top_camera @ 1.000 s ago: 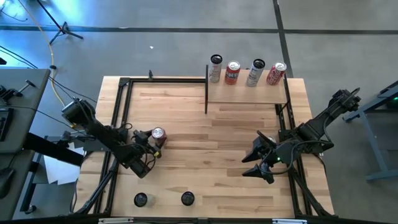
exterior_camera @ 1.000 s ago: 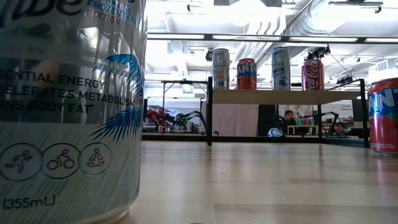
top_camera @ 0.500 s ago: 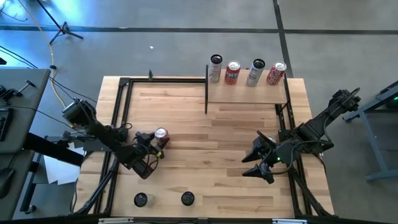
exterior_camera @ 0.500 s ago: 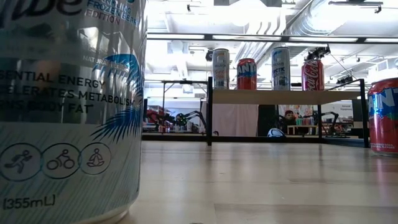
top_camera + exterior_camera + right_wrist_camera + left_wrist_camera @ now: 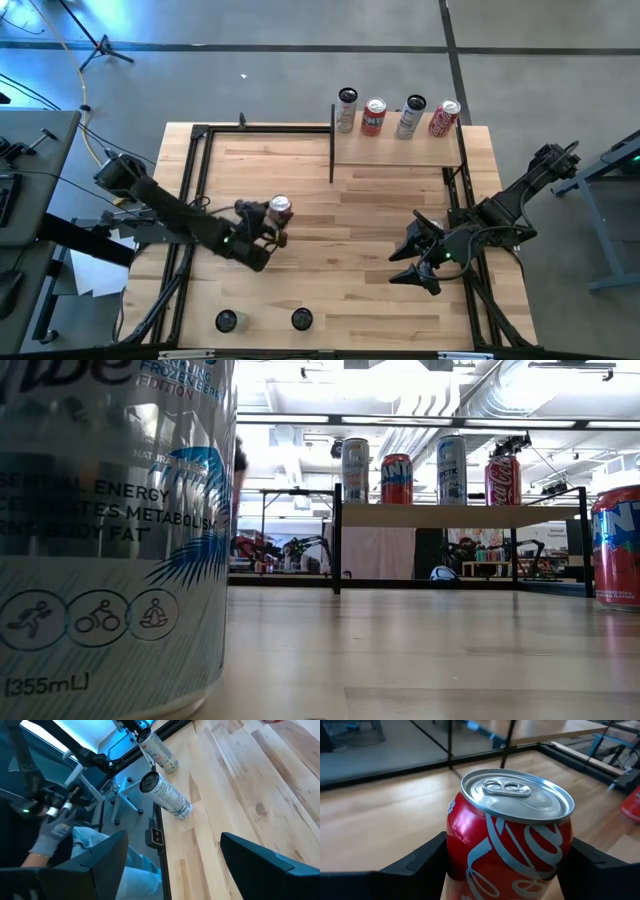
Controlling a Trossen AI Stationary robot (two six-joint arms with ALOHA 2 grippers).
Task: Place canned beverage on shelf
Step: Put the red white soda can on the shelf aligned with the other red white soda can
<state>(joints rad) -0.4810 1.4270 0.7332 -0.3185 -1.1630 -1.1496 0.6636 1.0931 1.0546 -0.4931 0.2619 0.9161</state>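
My left gripper [image 5: 272, 222] is shut on a red cola can [image 5: 512, 835] left of the table's middle; the can also shows in the high view [image 5: 281, 207]. The shelf [image 5: 395, 152], a pale board on thin black uprights, stands at the far right. Four cans stand upright along its far edge: silver [image 5: 347, 110], red [image 5: 373, 117], silver [image 5: 411, 117] and red [image 5: 443, 118]. They also show on the shelf in the low view [image 5: 460, 515]. My right gripper [image 5: 412, 258] is open and empty near the table's right side. My left gripper pinches the red can's side wall [image 5: 454, 845] between its two fingers, one finger [image 5: 417, 862] on each side, below the rim. The fingers come roughly level from the table's left. The can stands upright with its silver top up. Its base is out of the picture.
Two slim cans [image 5: 227, 321] [image 5: 301, 318] stand near the table's near edge; one of them [image 5: 110, 530] fills the low view's left. A black metal frame [image 5: 195, 170] runs along the table's left and far sides. A person's gloved hand [image 5: 55, 830] shows beyond the table.
My left gripper has gone toward the table's right edge and a little toward the far edge, carrying the red can along. The can has stayed upright in the hold.
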